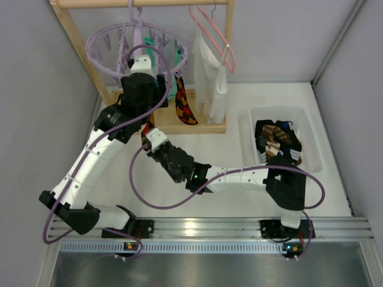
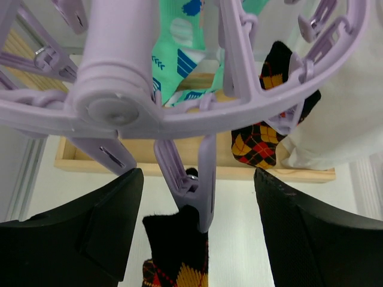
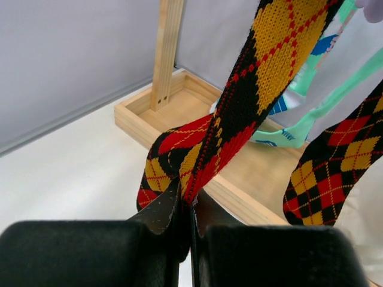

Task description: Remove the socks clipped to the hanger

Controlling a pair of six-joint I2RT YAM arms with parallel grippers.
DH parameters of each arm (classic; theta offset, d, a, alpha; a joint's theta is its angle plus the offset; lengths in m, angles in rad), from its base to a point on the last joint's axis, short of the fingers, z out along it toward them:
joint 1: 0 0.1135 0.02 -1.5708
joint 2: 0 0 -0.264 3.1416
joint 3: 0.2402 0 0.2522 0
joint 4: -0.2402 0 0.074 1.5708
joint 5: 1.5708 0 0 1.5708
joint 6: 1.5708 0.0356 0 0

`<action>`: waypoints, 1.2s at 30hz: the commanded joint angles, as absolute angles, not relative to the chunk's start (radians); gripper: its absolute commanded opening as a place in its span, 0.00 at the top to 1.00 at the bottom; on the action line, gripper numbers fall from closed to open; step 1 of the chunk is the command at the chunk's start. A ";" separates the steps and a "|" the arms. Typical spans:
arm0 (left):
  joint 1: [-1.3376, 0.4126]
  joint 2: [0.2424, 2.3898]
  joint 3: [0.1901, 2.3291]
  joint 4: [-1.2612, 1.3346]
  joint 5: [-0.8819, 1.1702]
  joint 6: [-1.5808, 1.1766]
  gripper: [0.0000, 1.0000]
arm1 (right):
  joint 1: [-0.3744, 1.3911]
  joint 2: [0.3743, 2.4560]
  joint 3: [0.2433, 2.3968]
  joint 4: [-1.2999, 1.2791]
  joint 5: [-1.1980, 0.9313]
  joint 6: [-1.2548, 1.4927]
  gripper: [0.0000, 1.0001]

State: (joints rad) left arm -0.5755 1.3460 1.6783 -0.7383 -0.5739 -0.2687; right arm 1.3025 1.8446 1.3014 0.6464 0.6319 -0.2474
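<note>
Clip (image 2: 191, 188) grips argyle sock (image 2: 173, 248) inside spread left claw (image 2: 197, 174), white garment (image 2: 341, 119) beside

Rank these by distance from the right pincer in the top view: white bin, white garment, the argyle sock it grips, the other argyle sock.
1. Gripped argyle sock: pinched in the right pincer.
2. Other argyle sock: hanging just beyond, to the right.
3. White garment: farther right, hanging.
4. White bin: far right.

Clip (image 2: 202, 203) and hanger (image 2: 197, 119) close ahead of left pincer (image 2: 197, 174)
</note>
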 commanded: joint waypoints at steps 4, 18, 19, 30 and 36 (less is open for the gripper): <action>-0.522 1.301 1.660 -0.568 -0.523 -0.226 0.21 | 1.324 1.787 1.290 0.698 0.565 -0.227 1.00; -0.485 1.331 1.651 -0.476 -0.451 -0.219 0.49 | 1.325 1.770 1.267 0.690 0.529 -0.219 1.00; -0.485 1.333 1.649 -0.472 -0.453 -0.218 0.51 | 1.325 1.770 1.264 0.693 0.529 -0.216 1.00; -0.479 1.344 1.628 -0.471 -0.463 -0.233 0.91 | 1.325 1.727 1.184 0.735 0.544 -0.198 1.00; -0.477 1.273 1.554 -0.477 -0.495 -0.248 0.49 | 1.325 1.551 1.049 0.643 0.648 -0.147 1.00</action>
